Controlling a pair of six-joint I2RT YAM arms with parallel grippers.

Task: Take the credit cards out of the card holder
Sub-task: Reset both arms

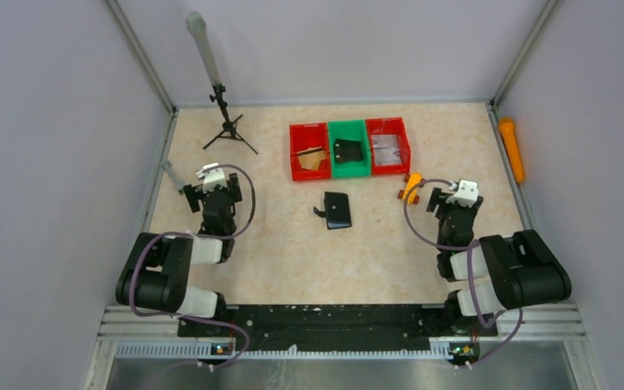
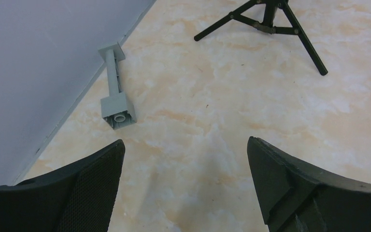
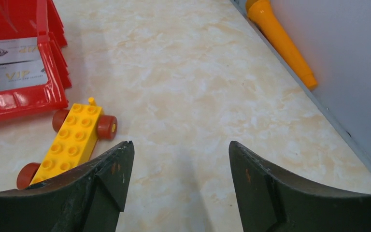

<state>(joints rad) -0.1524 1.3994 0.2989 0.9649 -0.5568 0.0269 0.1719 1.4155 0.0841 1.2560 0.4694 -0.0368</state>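
The table is open on the left, right and near sides of the card holder, so there I can pass. Behind it the row of three bins blocks the way. A yellow toy car stands just left of my right gripper; a grey post lies ahead-left of my left gripper.

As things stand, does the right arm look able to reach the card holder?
Probably yes. The card holder lies on bare table in front of the bins, left of the right gripper, which is open and empty. The yellow toy car sits near that path, toward the bins.
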